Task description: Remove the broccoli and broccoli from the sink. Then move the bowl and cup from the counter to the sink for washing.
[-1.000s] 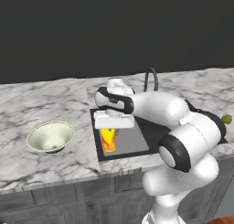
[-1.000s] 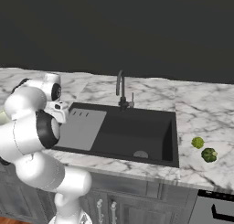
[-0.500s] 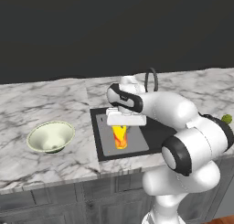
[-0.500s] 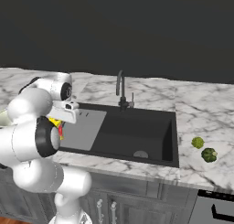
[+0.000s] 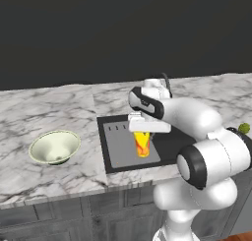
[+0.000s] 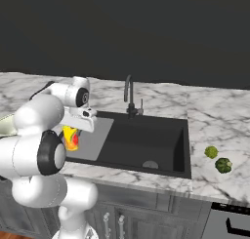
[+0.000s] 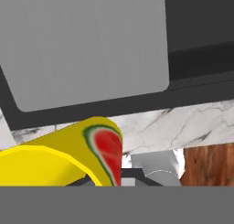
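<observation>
Yellow cylindrical cup (image 5: 142,142) was held clamped in the end effector (image 5: 143,133), upright, directly above the sink's grey flat panel (image 5: 122,149).

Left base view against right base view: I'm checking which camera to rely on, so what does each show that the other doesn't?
Left base view alone shows the whole bowl on the counter. Right base view alone shows both broccoli pieces on the counter right of the sink, the drain and the full tap. Both show the cup held above the sink's grey panel.
</observation>
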